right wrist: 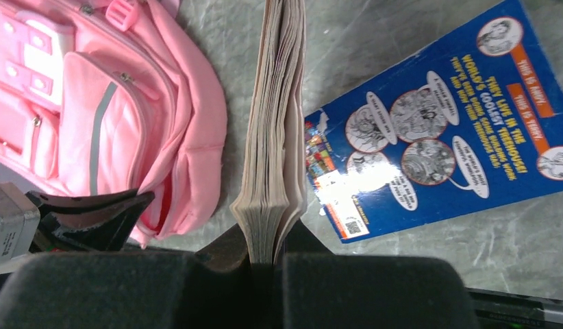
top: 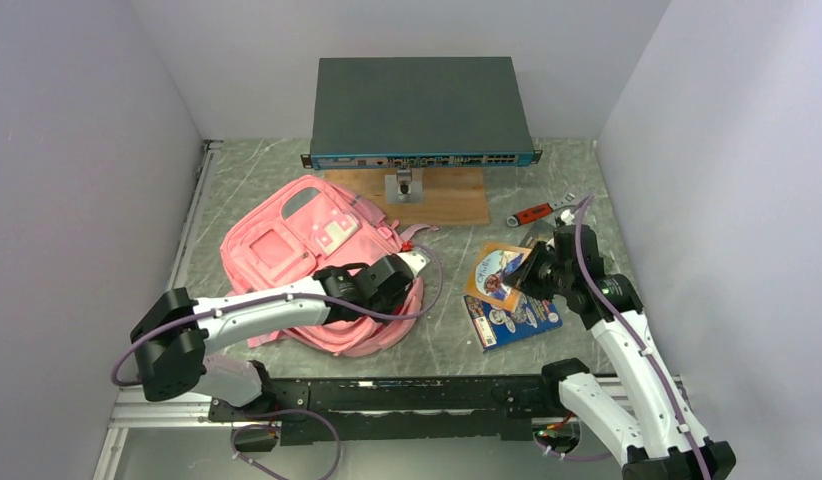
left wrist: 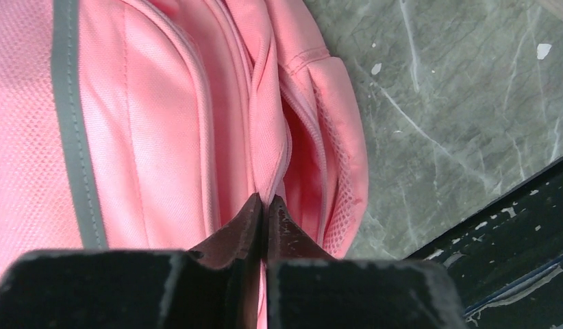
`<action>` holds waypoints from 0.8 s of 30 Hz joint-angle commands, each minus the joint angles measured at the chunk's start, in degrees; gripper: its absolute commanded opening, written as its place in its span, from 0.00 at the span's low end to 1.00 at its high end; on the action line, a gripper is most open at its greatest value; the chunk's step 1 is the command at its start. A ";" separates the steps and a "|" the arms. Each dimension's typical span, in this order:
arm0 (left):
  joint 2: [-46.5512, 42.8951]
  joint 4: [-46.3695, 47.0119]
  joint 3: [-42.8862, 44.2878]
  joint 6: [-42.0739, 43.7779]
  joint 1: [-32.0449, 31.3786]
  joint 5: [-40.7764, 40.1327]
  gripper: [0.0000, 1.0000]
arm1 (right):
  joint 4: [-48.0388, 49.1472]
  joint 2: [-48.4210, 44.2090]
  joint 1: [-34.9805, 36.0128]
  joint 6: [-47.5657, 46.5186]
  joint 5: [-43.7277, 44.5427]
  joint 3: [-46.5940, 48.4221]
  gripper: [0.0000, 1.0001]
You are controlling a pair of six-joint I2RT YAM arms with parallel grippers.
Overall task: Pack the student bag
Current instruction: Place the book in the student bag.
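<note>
The bag [top: 307,240] is lying front up on the left half of the bench [top: 447,345]. The left fingers [left wrist: 257,216] are pinching shut on a fold of its pink fabric beside the zip. The right fingers [right wrist: 232,248] are clamping a book [right wrist: 273,137] by its edge, above a blue book [right wrist: 436,130] lying flat.

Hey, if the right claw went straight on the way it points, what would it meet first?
Probably the bare table, between the backpack and the blue book; the paperback held in the right claw would touch down first. Depth is unclear.
</note>
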 commanded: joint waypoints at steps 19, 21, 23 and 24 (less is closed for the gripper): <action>-19.71 1.00 16.38 13.45 0.05 -18.32 0.00 | 43.84 2.70 15.52 38.63 -25.65 -14.24 0.00; -19.91 0.70 17.28 14.15 0.02 -18.23 0.00 | 47.71 5.70 18.38 39.66 -22.85 -13.80 0.00; -19.83 -0.86 18.52 14.27 0.03 -18.17 0.00 | 52.37 9.14 21.38 39.85 -18.86 -12.97 0.00; -19.87 -1.57 18.82 14.20 0.08 -18.21 0.00 | 54.50 10.69 22.76 40.06 -16.93 -12.47 0.00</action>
